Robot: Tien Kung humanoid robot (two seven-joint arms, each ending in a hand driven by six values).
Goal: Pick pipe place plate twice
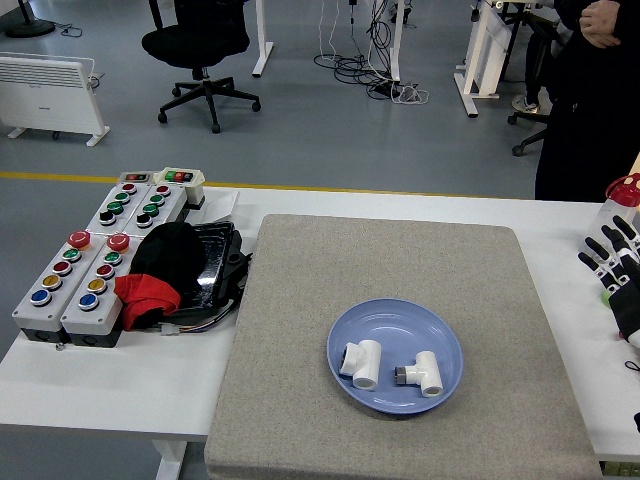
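Note:
A blue plate [350, 326] sits on the grey mat [390, 260] near the table's front. Two white pipe fittings lie in it: one [360, 362] at the left, one [423, 373] at the right. My right hand [612, 262] is at the picture's right edge, off the mat, with its fingers spread and empty, well apart from the plate. My left arm is out of view.
Several grey button boxes [75, 278] stand at the left of the table, next to a black tray with a black and red cloth [160, 268]. A clear bottle with a red cap [618, 200] stands at the far right. A person in black [590, 80] stands at the top right.

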